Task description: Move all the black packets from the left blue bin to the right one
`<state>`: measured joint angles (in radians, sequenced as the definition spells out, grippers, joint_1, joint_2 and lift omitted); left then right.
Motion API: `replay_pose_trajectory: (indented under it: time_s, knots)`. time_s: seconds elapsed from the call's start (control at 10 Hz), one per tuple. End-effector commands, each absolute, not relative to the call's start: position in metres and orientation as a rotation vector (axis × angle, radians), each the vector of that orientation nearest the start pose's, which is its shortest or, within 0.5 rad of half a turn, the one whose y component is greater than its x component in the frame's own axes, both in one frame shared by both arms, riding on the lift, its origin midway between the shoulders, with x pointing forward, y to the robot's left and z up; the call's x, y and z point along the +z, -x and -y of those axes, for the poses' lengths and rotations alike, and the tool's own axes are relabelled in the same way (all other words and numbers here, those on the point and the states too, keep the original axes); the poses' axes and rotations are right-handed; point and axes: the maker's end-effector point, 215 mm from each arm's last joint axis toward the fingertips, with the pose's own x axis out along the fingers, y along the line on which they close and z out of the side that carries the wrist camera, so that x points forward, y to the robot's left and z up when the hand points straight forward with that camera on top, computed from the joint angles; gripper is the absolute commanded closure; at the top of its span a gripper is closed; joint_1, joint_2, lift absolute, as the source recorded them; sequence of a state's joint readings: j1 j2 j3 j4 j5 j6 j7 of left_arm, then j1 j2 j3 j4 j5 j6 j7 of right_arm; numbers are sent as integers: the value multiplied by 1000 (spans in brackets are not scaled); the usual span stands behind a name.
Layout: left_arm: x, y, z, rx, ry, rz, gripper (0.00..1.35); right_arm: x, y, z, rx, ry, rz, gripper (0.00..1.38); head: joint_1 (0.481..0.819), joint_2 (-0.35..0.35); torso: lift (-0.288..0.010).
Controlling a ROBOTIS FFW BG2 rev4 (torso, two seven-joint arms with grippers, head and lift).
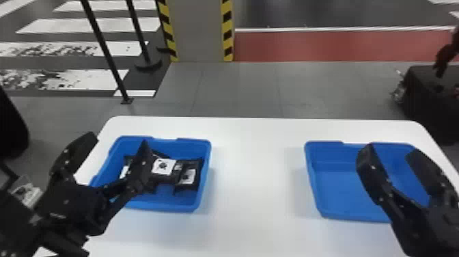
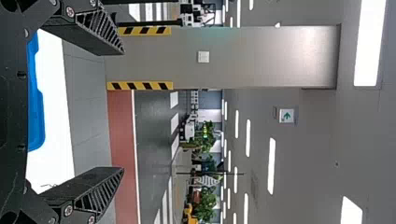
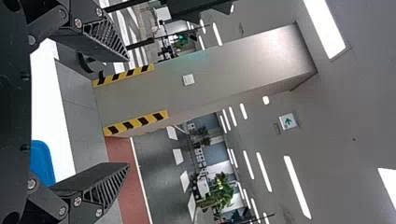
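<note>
Black packets (image 1: 188, 176) lie bunched in the left blue bin (image 1: 164, 207), left tool (image 1: 118, 140) and right tool (image 1: 391, 150) both spread wide and empty, so we'll want the left straight down over one, pinching squarely without snagging its neighbours!

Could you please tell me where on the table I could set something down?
The widest bare patch is tabletop between the left blue bin and the right bin; a narrower strip runs behind them. Black packets crowd the left bin; in the head view the left gripper and right gripper overlap the bins.
</note>
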<state>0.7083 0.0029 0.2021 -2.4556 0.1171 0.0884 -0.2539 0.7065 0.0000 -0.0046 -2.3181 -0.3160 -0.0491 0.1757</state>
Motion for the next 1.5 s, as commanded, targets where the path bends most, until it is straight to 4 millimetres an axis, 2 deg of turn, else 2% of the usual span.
replay_pose_trajectory:
  time_s: [0.0, 0.5, 0.7, 1.0, 1.3, 1.4]
  knots:
    - [-225, -384, -259, -114, -36, 78, 147, -248, -390, 199, 168, -306, 117, 239, 695, 88, -110]
    - [-228, -385, -258, -120, -36, 66, 147, -250, -390, 199, 167, -315, 113, 239, 695, 88, -110]
    - [-229, -385, -266, -106, -98, 52, 147, -251, -389, 199, 168, -318, 111, 239, 695, 88, -110]
    - [-268, -391, -288, -114, -172, -101, 147, -256, -388, 198, 169, -320, 99, 239, 695, 114, -110]
    - [-282, -407, -328, -67, -288, -205, 147, -258, -389, 196, 172, -324, 94, 239, 695, 144, -110]
    - [-293, -417, -337, -57, -297, -219, 142, -258, -390, 195, 173, -324, 91, 239, 695, 168, -110]
